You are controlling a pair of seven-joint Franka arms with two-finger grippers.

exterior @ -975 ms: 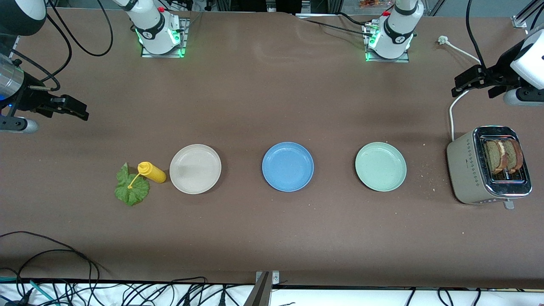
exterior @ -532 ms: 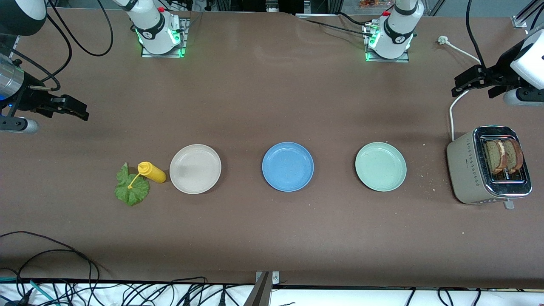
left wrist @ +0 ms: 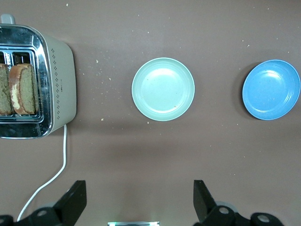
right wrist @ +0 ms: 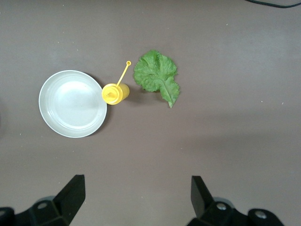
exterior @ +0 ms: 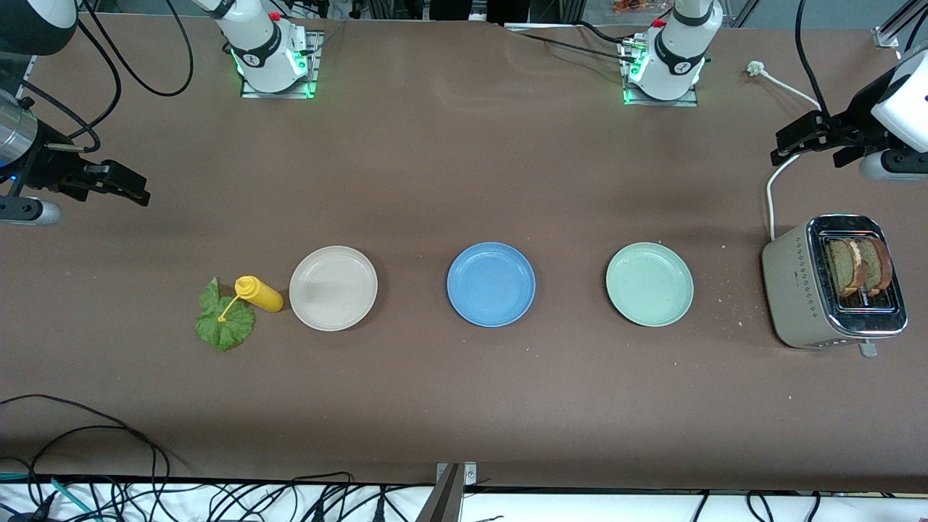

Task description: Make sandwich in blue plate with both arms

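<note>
The blue plate lies bare at the table's middle. Two brown bread slices stand in the slots of a toaster at the left arm's end. A ruffled green lettuce leaf lies flat at the right arm's end. My left gripper hangs open and holds nothing, over the toaster's white cord. My right gripper hangs open and holds nothing, over bare table at its own end.
A yellow squeeze bottle stands upright between the leaf and a beige plate. A pale green plate sits between the blue plate and the toaster. Crumbs dot the table near the toaster.
The right arm has drifted very slightly toward its own end of the table. Nothing else has moved.
</note>
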